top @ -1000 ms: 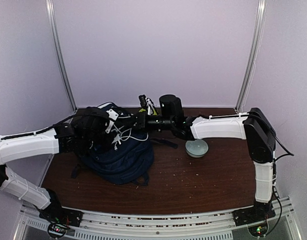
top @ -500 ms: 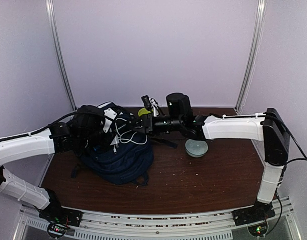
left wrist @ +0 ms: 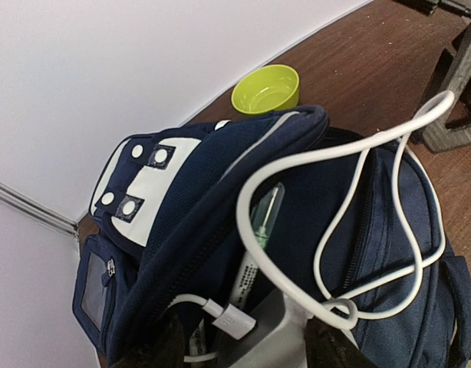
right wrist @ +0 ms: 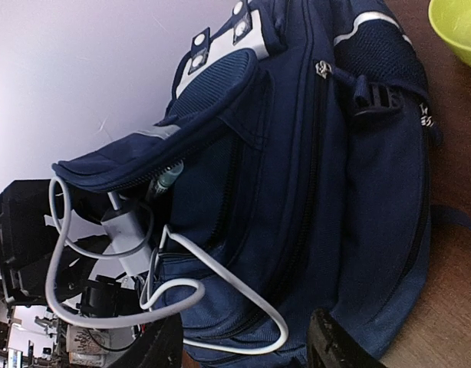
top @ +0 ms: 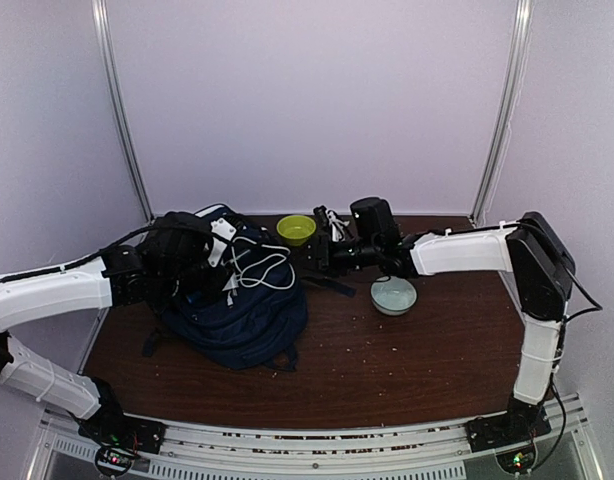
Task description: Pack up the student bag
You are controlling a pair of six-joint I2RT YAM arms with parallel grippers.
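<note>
The student bag [top: 247, 320], navy with a white patch, lies left of centre with its front pocket gaping [left wrist: 205, 169] [right wrist: 358, 192]. A white charger block [left wrist: 281, 330] sits in that pocket between the fingers of my left gripper [top: 212, 265] [left wrist: 247, 345], which stand part open. Its white cable [top: 257, 265] [left wrist: 335, 230] [right wrist: 235, 284] loops out over the bag's front. A clear-capped pen [left wrist: 262, 218] stands in the pocket too. My right gripper [top: 312, 252] [right wrist: 247, 345] hangs open just right of the bag, holding nothing.
A yellow-green bowl [top: 296, 229] [left wrist: 268, 88] stands behind the bag near the back wall. A pale grey bowl [top: 394, 295] sits under the right forearm. The brown table [top: 407, 370] has crumbs scattered on it, and white walls close it in.
My right gripper opened, let go of the cable and drew back to the right, uncovering the yellow-green bowl. The left gripper stayed at the pocket.
</note>
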